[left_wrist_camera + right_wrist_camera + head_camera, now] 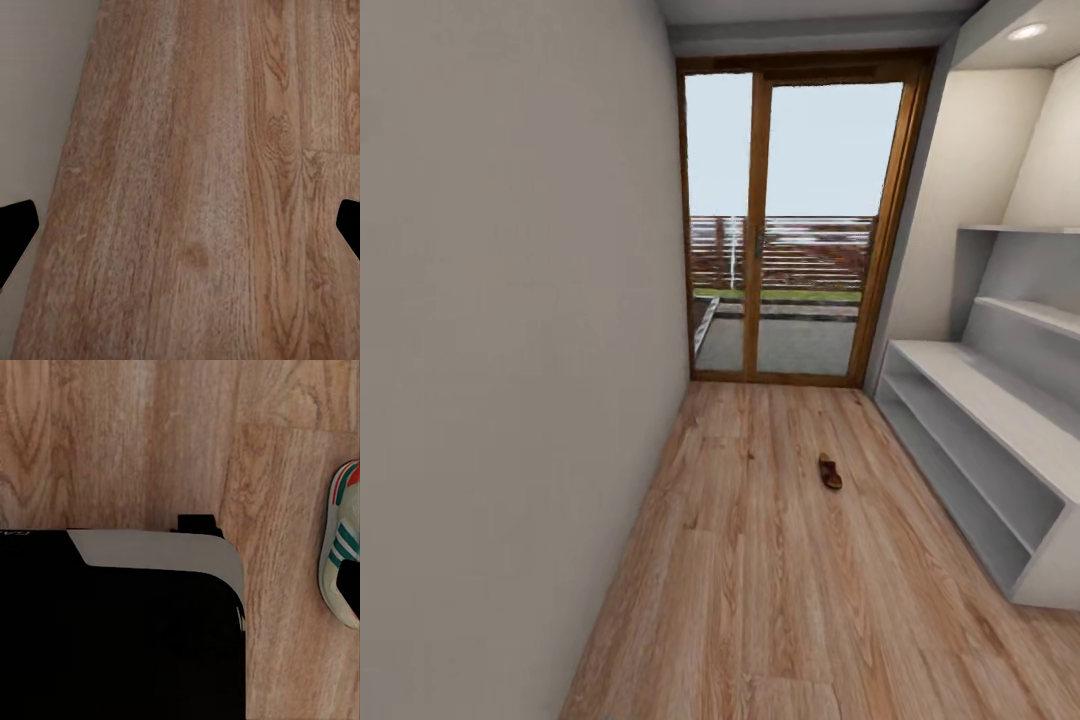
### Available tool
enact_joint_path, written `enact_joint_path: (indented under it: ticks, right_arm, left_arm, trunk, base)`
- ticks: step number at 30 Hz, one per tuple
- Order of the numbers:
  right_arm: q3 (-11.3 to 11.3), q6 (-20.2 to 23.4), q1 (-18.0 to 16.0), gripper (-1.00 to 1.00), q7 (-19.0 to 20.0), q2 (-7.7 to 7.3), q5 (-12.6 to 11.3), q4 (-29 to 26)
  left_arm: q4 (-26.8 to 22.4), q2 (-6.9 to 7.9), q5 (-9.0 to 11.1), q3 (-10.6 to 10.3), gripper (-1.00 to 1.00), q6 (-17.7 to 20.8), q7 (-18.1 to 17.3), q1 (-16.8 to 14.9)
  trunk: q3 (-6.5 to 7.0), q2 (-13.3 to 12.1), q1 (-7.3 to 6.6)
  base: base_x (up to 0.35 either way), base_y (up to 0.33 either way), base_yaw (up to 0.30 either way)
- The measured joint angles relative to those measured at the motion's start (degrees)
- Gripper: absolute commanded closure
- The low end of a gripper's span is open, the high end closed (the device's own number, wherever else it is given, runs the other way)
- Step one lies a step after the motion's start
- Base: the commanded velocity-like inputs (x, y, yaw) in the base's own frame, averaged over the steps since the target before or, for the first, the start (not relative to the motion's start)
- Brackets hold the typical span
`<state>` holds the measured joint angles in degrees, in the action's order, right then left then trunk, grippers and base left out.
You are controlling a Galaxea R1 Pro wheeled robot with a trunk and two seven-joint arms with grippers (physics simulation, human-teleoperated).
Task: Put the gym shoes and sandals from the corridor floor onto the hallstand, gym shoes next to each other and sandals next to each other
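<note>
looking down the corridor from your head camera, you have one sandal (830, 471) lying alone on the floor (760, 580) at about 12 o'clock, a little right of centre, well short of the glass door (790, 220) and near but apart from the rack (980, 430), which runs along the wall from 1 to 3 o'clock. the rack's shelves look bare from here, so i judge nothing is placed yet; the second sandal is not something you can locate from these views. your left gripper (180, 225) hangs over bare planks beside the wall (37, 97), its two dark fingertips (15, 232) far apart at the frame edges with nothing between them, so it is spread wide and empty, likely parked that way for driving. your right wrist camera looks down past the robot's dark base (120, 622) at one gym shoe (341, 562), lying on the floor just beside the base at the picture's edge; a dark shape overlaps it there, and you cannot tell how the right gripper's fingers stand. that shoe sits so close to the base that it reads as the nearest pick, while the sandal calls for rolling forward first.
</note>
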<state>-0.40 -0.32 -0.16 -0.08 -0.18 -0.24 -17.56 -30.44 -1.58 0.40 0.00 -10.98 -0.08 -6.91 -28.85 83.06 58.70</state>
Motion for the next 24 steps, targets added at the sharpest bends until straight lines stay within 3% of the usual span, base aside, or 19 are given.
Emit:
enact_joint_path:
  ticks: [18, 24]
  right_arm:
    - [0.0, 0.0, 0.0, -1.0, 0.0, -0.01, 0.0, 0.0]
    - [0.0, -0.01, 0.01, -1.0, 0.0, 0.0, 0.0, 0.01]
  left_arm:
    - [0.05, 0.0, 0.0, 0.0, -1.0, 0.0, 0.0, 0.0]
    - [0.09, 0.0, 0.0, 0.0, -1.0, 0.0, 0.0, -0.01]
  trunk:
    - [0.0, 0.0, 0.0]
    - [0.0, 0.0, 0.0]
  base:
    - [0.348, 0.0, -0.002]
    - [0.348, 0.0, -0.124]
